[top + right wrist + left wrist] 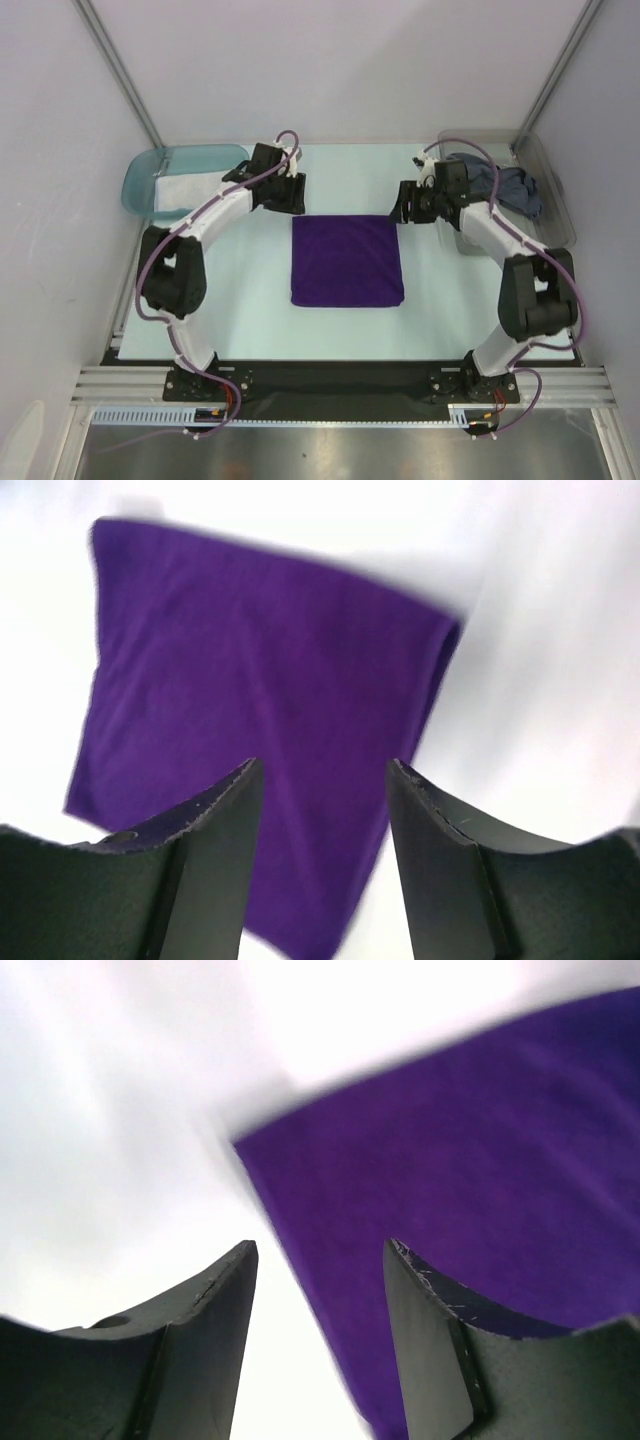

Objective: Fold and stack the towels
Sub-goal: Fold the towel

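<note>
Purple towel [347,260] flat mid-desk [250,300]; left end effector [320,1250] and right end effector [325,770] wide, empty, near its far corners; risk: uneven corner pinches would skew the fold.

No readable text, labels, brands, numbers or signs in any view. Purple towel [347,260] at the centre of the table [250,320] has a plain face with no legible tag or print. Both wrist views are blurred, so any fine print on the cloth there probably wouldn't resolve anyway. Slotted white strip [150,415] along the near edge of the table is too small to read anything off it.
</note>
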`<state>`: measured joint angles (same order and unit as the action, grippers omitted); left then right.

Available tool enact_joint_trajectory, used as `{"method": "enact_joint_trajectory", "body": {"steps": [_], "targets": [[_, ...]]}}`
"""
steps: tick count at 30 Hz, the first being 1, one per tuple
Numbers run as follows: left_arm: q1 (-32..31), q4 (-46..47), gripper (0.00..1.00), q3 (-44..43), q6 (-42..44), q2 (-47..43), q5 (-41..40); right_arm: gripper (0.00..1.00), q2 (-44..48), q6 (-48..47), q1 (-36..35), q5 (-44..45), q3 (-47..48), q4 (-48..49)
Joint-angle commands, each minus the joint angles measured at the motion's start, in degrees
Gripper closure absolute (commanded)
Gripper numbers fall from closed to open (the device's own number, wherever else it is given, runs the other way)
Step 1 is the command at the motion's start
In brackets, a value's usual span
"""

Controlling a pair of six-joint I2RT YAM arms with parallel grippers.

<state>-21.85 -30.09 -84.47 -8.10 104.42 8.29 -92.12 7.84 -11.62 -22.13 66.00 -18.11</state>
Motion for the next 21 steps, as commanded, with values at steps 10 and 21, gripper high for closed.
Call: {"method": "enact_joint_trajectory", "body": {"steps": [10,21], "targets": [[6.3,-2.3,0.38,-13.8,16.7,16.4,5.3,0.47,-26.9,-19.5,6.8,-13.6,25.8,-12.3],[7.1,-10.3,0.42,-27.1,22.7,27.7,5.1,0.57,-36.8,-24.9,7.1,-16.4,37.2,-17.0]]}}
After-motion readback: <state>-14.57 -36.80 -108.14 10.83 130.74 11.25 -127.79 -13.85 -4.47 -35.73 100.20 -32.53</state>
